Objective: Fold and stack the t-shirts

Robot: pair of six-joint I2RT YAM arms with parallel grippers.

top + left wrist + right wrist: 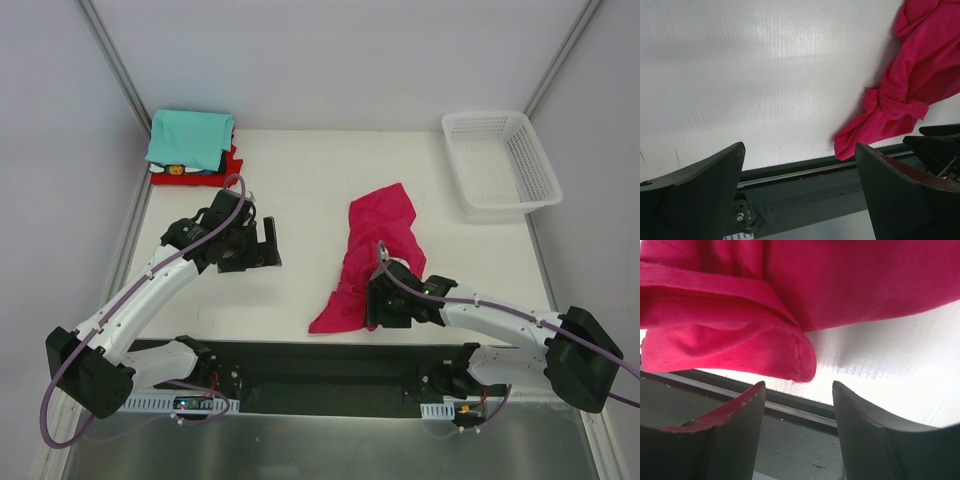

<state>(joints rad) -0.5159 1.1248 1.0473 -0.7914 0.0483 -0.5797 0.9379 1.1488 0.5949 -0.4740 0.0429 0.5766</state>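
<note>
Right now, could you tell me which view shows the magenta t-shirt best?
Top external: nearly all the crumpled magenta t-shirt shows. Left wrist catches only its near end; right wrist, just a hem close up.

Setting: robotics laboratory test cell.
Evidence: white tabletop [310,190] enclosed by plain white panels [330,60] set in aluminium framing [122,68]. A left arm [140,300] and a right arm [500,318] are bolted side by side to a black base rail [320,378] at the near edge. Purple cables [44,410] run along both arms.
Props: stack of folded t-shirts [190,140]; white mesh basket [500,160].
</note>
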